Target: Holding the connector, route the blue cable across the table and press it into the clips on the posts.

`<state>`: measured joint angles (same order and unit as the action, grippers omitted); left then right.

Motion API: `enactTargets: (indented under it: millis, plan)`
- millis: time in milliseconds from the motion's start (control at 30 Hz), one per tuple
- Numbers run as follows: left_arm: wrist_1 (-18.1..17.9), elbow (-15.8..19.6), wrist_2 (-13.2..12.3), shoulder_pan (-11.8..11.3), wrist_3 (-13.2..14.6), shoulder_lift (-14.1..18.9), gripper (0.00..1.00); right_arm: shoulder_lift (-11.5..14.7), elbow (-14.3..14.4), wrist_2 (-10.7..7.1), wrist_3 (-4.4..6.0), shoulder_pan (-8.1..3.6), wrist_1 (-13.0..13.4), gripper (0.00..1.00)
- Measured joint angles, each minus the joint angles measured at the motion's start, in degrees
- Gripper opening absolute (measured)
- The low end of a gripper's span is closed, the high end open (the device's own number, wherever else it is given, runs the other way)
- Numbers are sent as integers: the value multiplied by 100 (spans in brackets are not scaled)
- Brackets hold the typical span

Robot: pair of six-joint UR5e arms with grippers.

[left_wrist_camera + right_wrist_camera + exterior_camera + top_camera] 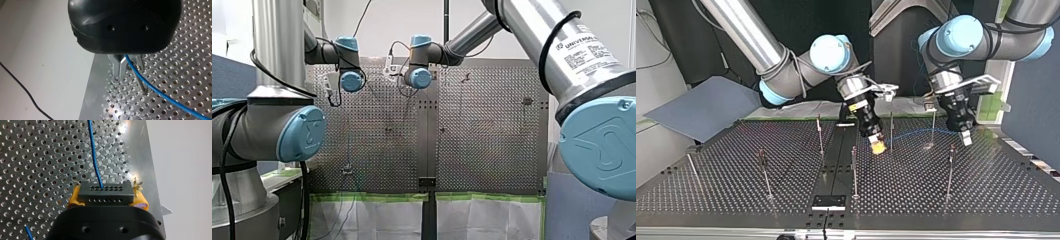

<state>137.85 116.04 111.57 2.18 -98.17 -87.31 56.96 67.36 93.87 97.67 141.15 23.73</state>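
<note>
In the right wrist view my right gripper (106,192) is shut with its yellow pads (74,198) on a black connector (105,193). The blue cable (94,155) leaves the connector and runs ahead over the perforated table. In the top view that right gripper (878,146) hangs low beside a thin post (891,131). From there the blue cable (916,132) stretches toward my left gripper (965,139) at the view's right. The left wrist view shows my left gripper (125,72) with its metal fingers (115,66) shut on the blue cable (160,93), a post (140,85) close by.
Several thin posts stand on the perforated table (986,190), among them one near the middle (854,170), one at the top view's left (765,172) and one at its right (949,170). A black bracket (828,201) sits at the near edge.
</note>
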Motion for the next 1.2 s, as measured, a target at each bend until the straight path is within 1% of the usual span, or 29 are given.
enactTargets:
  millis: [267,533,733,867,933,1033,1200]
  plan:
    - [-56,-206,-44,-118,-3,-333,0,-165,-222,-9,6,-4,-111,0]
    - [-99,-338,-62,-286,-37,-408,0,-323,-515,-17,-1,40,-235,0]
    - [-188,-353,-270,-402,-121,-435,0,-401,-697,-15,-1,85,-265,0]
    - [-263,-405,-451,-489,-220,-513,0,-480,-814,-2,-1,87,-322,0]
    - [-288,-427,-485,-535,-246,-530,0,-535,-891,4,-1,87,-362,0]
    - [-311,-463,-561,-666,-272,-542,0,-604,-988,7,-1,89,-399,0]
    - [-343,-525,-812,-934,-344,-646,0,-719,-1188,66,-7,77,-495,0]
